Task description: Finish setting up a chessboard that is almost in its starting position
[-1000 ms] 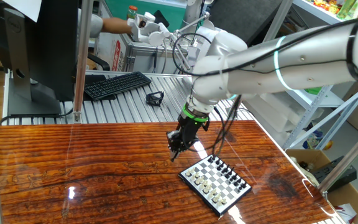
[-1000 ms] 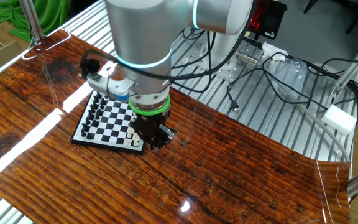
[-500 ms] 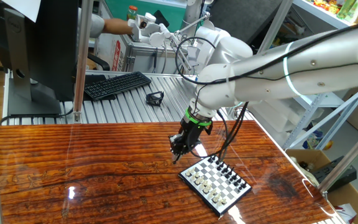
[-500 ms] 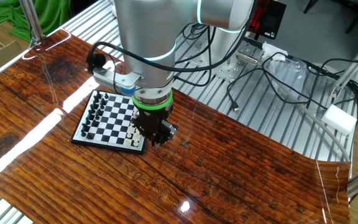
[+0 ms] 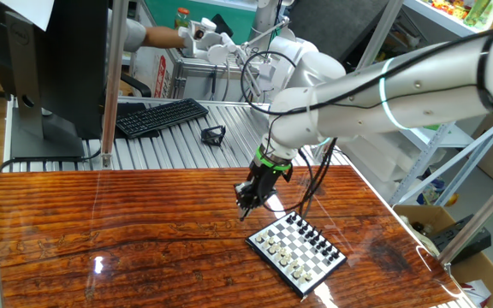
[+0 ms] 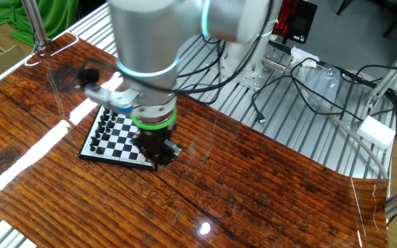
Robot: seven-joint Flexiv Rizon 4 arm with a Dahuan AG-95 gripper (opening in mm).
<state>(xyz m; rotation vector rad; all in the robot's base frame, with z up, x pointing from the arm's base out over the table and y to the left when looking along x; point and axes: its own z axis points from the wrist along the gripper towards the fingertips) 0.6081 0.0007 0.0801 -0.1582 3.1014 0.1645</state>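
from my screen the board (image 5: 297,249) is nearest the camera in one fixed view, flat on the wood table (image 5: 101,222), below and to the right of the fingers. white pieces run along its near-left edge, black ones along the far-right edge. the gripper (image 5: 248,202) hangs just off the board's far-left corner, pointing down, tip well above the table. can't tell if the fingers are apart or together, too dark and small. in the other fixed view the gripper (image 6: 156,155) is blurred and covers the board's (image 6: 116,131) white-side edge. further back past the fingers there's a keyboard (image 5: 160,116) and a small black thing (image 5: 213,134) on the metal slats.
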